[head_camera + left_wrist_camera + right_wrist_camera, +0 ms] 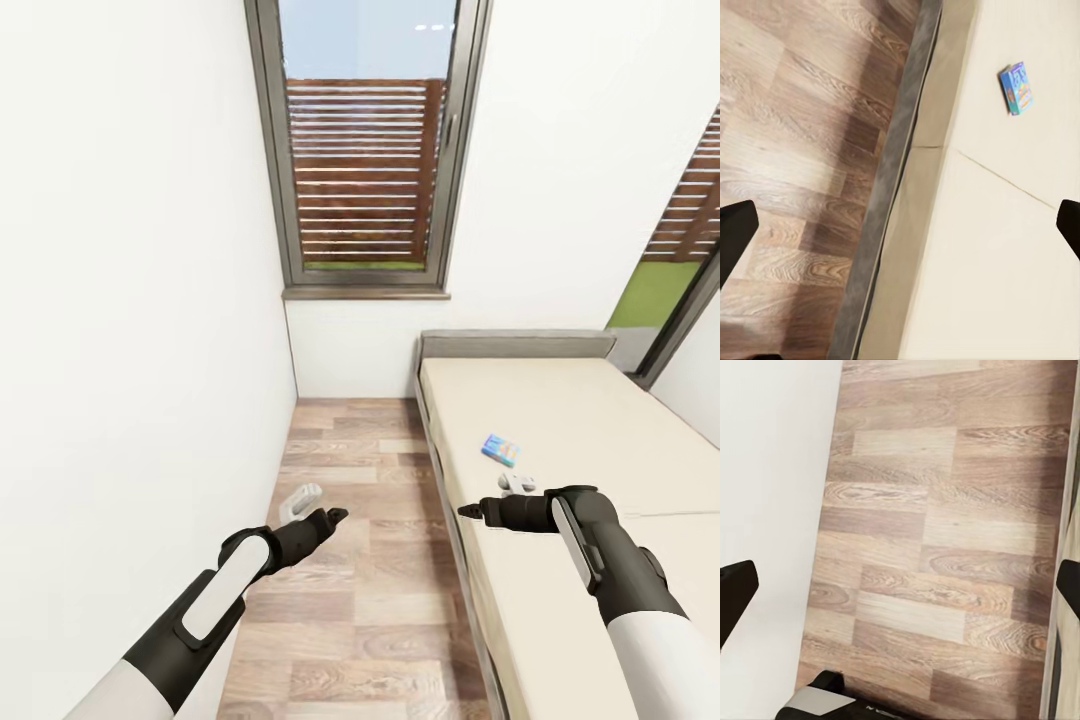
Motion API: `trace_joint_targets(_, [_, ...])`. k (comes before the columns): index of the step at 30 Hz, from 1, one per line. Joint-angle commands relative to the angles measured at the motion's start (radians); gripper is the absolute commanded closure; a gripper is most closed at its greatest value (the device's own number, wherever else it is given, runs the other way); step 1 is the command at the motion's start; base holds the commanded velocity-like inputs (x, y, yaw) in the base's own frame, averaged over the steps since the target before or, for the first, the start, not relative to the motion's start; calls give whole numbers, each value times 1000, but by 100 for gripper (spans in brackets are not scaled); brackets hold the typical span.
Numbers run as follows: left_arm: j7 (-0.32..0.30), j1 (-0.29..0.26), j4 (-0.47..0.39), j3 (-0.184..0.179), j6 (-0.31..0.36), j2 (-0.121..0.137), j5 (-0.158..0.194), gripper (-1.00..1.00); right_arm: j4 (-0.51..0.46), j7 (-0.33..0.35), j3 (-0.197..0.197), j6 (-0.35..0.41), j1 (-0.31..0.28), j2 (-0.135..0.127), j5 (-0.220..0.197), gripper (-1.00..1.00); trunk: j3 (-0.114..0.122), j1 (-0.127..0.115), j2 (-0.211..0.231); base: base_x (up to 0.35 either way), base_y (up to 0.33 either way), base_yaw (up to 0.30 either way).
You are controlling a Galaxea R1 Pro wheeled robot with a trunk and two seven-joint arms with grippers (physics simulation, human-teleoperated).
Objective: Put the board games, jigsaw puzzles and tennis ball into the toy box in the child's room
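A small blue board game (500, 450) lies flat on the beige mattress of the bed (590, 420), toward the headboard; it also shows as the blue board game (1017, 88) in the left wrist view. My right gripper (470, 512) hovers over the bed's near edge, a short way in front of that box, pointing left. My left gripper (333, 517) hangs over the wood floor beside the bed, pointing right. In both wrist views the dark fingertips (735, 232) (735, 589) stand far apart with nothing between them, so both grippers are open. The toy box, table, puzzles and tennis ball are out of view.
A narrow strip of wood-plank floor (350, 560) runs between the white wall (130, 350) on the left and the grey bed frame (889, 202). A tall grey-framed window (365, 150) stands at the far end, with a second window (680, 270) at the right.
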Motion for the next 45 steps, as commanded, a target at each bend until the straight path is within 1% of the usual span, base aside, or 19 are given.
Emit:
trace_joint_targets(1, [9, -1, -2, -2, -1, 1, 9, -100, -1, 4, -1, 5, -1, 0, 3, -100, -2, 1, -2, 330, 0, 0])
trace_joint_targets(19, [9, -1, -2, -2, -1, 1, 9, -100, -1, 4, -2, 5, -1, 0, 3, -100, -2, 1, -2, 333, 2, 0])
trace_joint_targets(34, [9, -1, -2, -4, -1, -1, 9, -100, -1, 4, -2, 5, -1, 0, 3, -100, -2, 1, -2, 332, 54, 0])
trace_joint_targets(39, [10, -1, -2, -4, -2, -1, 9, -100, -1, 4, -2, 5, -1, 0, 3, -100, -2, 1, -2, 220, 26, 0])
trace_joint_targets(45, [10, -1, -2, -5, -2, -2, 9, -100, -1, 4, -2, 5, -1, 0, 3, -100, -2, 1, -2, 106, 13, 0])
